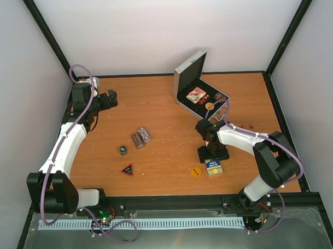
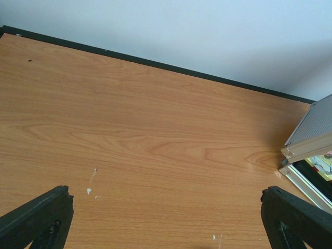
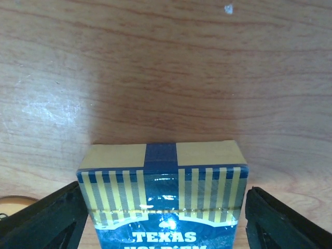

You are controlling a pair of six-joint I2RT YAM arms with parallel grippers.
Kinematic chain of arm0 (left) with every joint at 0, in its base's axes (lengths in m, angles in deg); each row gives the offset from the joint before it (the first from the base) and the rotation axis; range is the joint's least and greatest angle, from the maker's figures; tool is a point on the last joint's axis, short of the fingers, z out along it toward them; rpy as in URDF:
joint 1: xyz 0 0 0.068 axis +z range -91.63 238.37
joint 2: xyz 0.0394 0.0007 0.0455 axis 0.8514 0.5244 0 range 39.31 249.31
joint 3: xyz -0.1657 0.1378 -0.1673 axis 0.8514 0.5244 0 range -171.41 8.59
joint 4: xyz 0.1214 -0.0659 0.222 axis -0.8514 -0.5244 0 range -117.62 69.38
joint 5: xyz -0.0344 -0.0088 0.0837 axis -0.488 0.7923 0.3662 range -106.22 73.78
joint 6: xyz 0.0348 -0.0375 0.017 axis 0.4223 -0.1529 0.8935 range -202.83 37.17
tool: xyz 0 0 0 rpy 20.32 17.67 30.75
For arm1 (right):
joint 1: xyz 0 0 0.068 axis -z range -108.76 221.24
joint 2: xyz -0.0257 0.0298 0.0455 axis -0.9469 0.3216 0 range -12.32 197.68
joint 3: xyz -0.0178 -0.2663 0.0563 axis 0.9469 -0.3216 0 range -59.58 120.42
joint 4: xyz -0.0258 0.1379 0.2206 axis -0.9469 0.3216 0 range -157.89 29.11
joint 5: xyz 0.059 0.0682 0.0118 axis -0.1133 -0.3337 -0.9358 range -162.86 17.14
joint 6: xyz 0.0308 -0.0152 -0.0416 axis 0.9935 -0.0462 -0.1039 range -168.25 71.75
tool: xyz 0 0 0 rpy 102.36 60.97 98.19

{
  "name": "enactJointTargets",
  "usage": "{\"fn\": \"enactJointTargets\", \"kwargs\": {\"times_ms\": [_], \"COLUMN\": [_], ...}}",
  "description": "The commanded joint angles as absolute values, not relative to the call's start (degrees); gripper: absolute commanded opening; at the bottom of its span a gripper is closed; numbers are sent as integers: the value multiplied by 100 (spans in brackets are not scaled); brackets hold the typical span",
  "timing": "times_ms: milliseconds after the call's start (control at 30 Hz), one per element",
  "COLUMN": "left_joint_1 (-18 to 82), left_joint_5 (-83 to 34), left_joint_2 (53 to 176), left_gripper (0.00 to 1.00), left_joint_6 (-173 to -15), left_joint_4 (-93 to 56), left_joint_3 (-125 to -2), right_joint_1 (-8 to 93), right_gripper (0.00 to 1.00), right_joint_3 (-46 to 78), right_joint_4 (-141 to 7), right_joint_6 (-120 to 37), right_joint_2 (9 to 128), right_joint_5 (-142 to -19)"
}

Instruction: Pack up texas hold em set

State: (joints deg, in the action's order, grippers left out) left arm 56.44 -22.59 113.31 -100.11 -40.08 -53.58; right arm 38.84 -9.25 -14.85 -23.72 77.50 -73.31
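Note:
The silver case (image 1: 188, 74) stands open at the back right, with a pinkish item, a round orange piece and small red bits on its black lining. The blue-yellow card deck (image 1: 214, 166) lies near the front; in the right wrist view it (image 3: 163, 197) fills the space between my fingers. My right gripper (image 1: 213, 156) is open and straddles the deck, with a small gap at the right finger (image 3: 280, 223). My left gripper (image 1: 112, 98) is open and empty at the back left. Striped chip stacks (image 1: 141, 137), a dark triangle (image 1: 127, 169) and an orange disc (image 1: 196, 171) lie on the table.
A small dark round piece (image 1: 123, 150) lies left of centre. Tiny red dice (image 1: 244, 125) lie by the right arm. The case's corner (image 2: 311, 135) shows at the right of the left wrist view. The orange disc's edge (image 3: 10, 205) shows beside my right gripper's left finger.

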Motion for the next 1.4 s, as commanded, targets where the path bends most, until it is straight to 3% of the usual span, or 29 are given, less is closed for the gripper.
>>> {"fn": "enactJointTargets", "kwargs": {"times_ms": [0, 467, 833, 1367], "left_joint_1": [5642, 5641, 5643, 5644], "left_joint_5": [-2228, -2200, -1806, -1445], "left_joint_2": [11272, 11270, 11212, 11252], "left_gripper": [100, 100, 100, 100], "left_joint_6": [-10061, -10032, -9936, -10194], "left_joint_4": [-4088, -4186, -4319, -4165], "left_joint_3": [-5370, -5437, -5535, -5505], "right_joint_1": [3817, 3859, 5614, 6246], "right_gripper": [80, 63, 58, 57], "right_joint_3": [-968, -592, 1707, 5235], "right_joint_4": [-1510, -1176, -1235, -1427], "right_joint_6": [-2239, -1865, -1389, 172], "right_joint_2": [7851, 7792, 8908, 11515], "right_joint_5": [-7164, -6954, -7283, -7672]}}
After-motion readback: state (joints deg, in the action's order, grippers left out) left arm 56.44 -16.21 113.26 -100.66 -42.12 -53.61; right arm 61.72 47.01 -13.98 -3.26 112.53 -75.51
